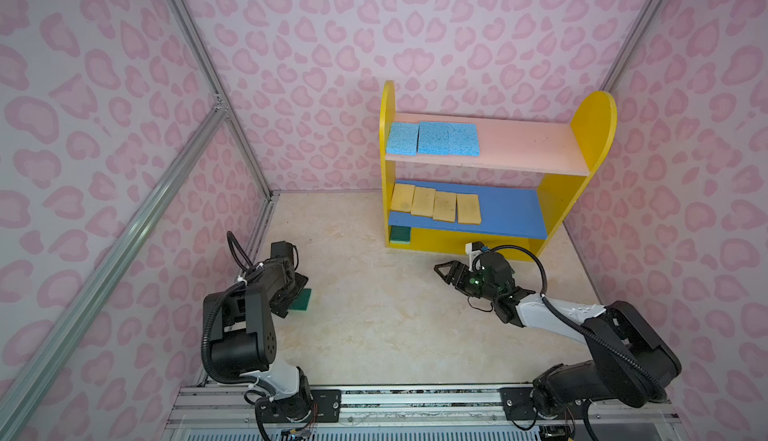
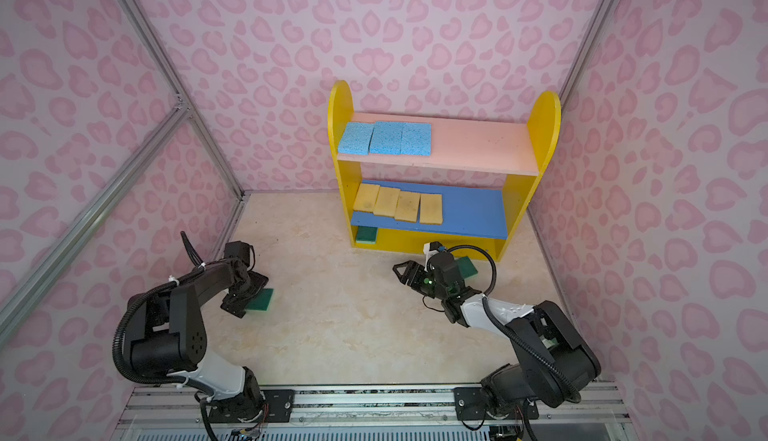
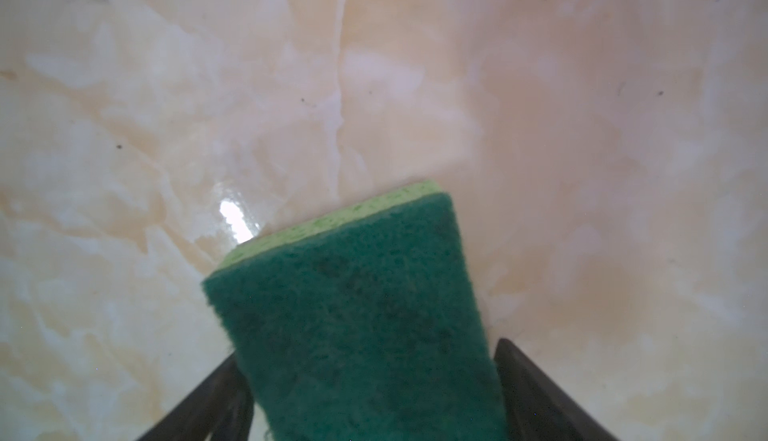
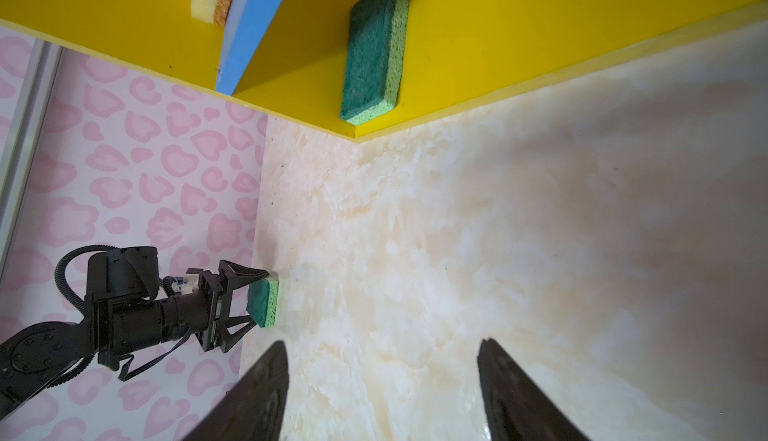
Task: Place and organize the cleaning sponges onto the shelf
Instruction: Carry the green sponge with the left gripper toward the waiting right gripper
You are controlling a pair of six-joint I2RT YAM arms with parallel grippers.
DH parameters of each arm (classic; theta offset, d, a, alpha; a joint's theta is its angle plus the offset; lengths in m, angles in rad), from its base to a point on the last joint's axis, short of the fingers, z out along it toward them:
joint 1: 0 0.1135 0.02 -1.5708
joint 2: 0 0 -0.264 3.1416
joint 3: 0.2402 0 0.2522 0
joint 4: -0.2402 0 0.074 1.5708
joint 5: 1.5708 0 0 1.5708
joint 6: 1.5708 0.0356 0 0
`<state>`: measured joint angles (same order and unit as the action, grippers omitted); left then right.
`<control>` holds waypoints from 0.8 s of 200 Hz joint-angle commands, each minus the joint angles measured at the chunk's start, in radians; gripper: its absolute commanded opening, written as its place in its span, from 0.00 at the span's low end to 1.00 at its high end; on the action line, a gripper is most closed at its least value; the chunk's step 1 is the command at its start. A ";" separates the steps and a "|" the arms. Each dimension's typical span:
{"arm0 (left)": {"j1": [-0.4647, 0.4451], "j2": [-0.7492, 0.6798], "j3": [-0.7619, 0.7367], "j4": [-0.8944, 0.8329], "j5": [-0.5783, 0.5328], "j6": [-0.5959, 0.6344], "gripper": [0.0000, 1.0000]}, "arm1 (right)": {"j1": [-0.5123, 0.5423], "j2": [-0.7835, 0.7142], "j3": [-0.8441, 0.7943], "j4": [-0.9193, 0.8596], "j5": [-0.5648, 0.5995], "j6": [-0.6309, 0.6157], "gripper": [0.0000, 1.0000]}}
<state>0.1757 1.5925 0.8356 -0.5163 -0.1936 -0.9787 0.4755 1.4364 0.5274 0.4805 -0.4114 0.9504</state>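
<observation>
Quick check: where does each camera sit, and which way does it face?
Top views: high above the arms' bases, looking down and forward at the table and shelf; both arms show.
Left wrist: on the left arm, looking down at the table; the left gripper straddles a green scouring sponge.
Right wrist: on the right arm, looking across the table past the open right gripper to the shelf's base; the left arm shows.
Shared: both wrist views show that sponge.

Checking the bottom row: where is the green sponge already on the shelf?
In both top views, the green sponge lies at the left end of the shelf's yellow base, beside the side panel, under the blue board.
</observation>
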 commanded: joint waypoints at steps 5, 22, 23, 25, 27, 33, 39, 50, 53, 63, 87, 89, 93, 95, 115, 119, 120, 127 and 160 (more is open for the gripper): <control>-0.012 -0.030 -0.028 0.025 0.038 -0.002 0.69 | -0.001 -0.012 -0.004 -0.003 0.013 -0.006 0.72; -0.025 -0.067 -0.040 0.021 0.033 0.001 0.65 | -0.001 -0.023 -0.004 -0.006 0.014 -0.003 0.72; -0.026 -0.068 -0.042 0.020 0.033 0.002 0.65 | -0.001 -0.023 -0.003 -0.006 0.014 -0.003 0.72; -0.029 -0.073 -0.043 0.021 0.033 0.003 0.65 | 0.000 -0.025 -0.003 -0.007 0.015 -0.004 0.72; -0.030 -0.077 -0.043 0.020 0.033 0.004 0.65 | -0.001 -0.026 -0.003 -0.008 0.014 -0.003 0.72; -0.040 -0.091 -0.044 0.018 0.033 0.007 0.65 | -0.001 -0.030 -0.003 -0.012 0.016 -0.005 0.72; -0.053 -0.102 -0.044 0.016 0.036 0.016 0.65 | 0.000 -0.036 -0.006 -0.015 0.017 -0.005 0.72; -0.097 -0.123 -0.033 0.004 0.022 0.040 0.65 | 0.000 -0.048 -0.010 -0.020 0.022 -0.007 0.72; -0.114 -0.126 -0.025 -0.005 0.015 0.043 0.65 | -0.001 -0.053 -0.010 -0.023 0.024 -0.009 0.72; -0.170 -0.141 -0.009 -0.023 -0.006 0.053 0.65 | 0.000 -0.064 -0.015 -0.030 0.029 -0.011 0.72; -0.308 -0.168 0.023 -0.031 0.000 0.048 0.64 | -0.008 -0.093 -0.029 -0.042 0.033 -0.012 0.72; -0.321 -0.169 0.027 -0.031 0.002 0.047 0.64 | -0.011 -0.095 -0.030 -0.043 0.033 -0.012 0.72; -0.345 -0.170 0.035 -0.032 0.007 0.045 0.63 | -0.013 -0.102 -0.033 -0.044 0.032 -0.012 0.72; -0.358 -0.169 0.039 -0.031 0.008 0.045 0.63 | -0.014 -0.104 -0.037 -0.046 0.031 -0.012 0.72; -0.495 -0.150 0.093 -0.037 0.004 0.030 0.62 | -0.029 -0.153 -0.058 -0.075 0.034 -0.019 0.72; -0.524 -0.142 0.106 -0.039 -0.001 0.027 0.62 | -0.033 -0.165 -0.063 -0.082 0.036 -0.021 0.72; -0.532 -0.141 0.110 -0.039 -0.003 0.025 0.62 | -0.033 -0.168 -0.066 -0.083 0.036 -0.022 0.72; -0.585 -0.123 0.134 -0.044 -0.016 0.017 0.63 | -0.042 -0.191 -0.077 -0.096 0.037 -0.024 0.72; -0.833 0.017 0.283 -0.064 -0.075 -0.015 0.65 | -0.090 -0.316 -0.135 -0.200 0.053 -0.033 0.72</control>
<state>-0.5415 1.5291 1.0317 -0.5449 -0.2108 -0.9604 0.4076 1.1820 0.4210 0.3691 -0.3836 0.9379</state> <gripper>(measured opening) 0.644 0.717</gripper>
